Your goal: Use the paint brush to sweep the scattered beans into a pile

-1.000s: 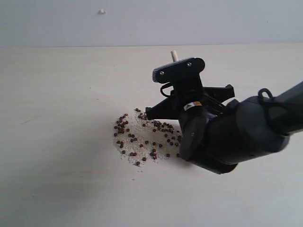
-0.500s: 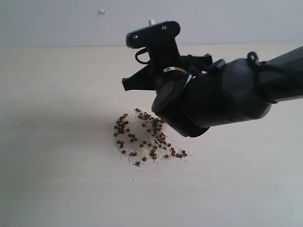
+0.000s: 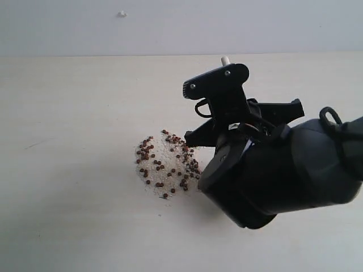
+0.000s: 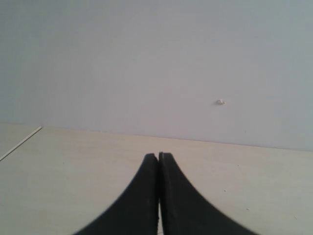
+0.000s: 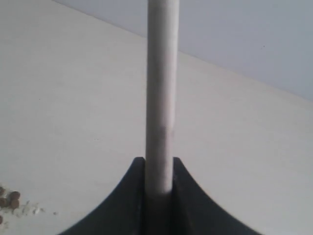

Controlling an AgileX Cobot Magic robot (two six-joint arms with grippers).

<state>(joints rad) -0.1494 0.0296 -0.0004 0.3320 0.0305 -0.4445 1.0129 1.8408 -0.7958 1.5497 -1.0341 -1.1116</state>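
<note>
Plain pale table (image 3: 68,113) under a grey wall (image 3: 227,22). Off on its own, the left tool (image 4: 159,159) is pressed shut with nothing in it. Then the beans (image 3: 164,161) sit in a loose patch just left of the right tool (image 5: 159,166), which is clamped on the brush (image 5: 161,88) handle. Bristles are hidden behind the arm (image 3: 295,170), so can't tell if they touch down. My guess at the risk: too fast or too high a stroke flicks beans outward or skips over them, spreading the patch.
</note>
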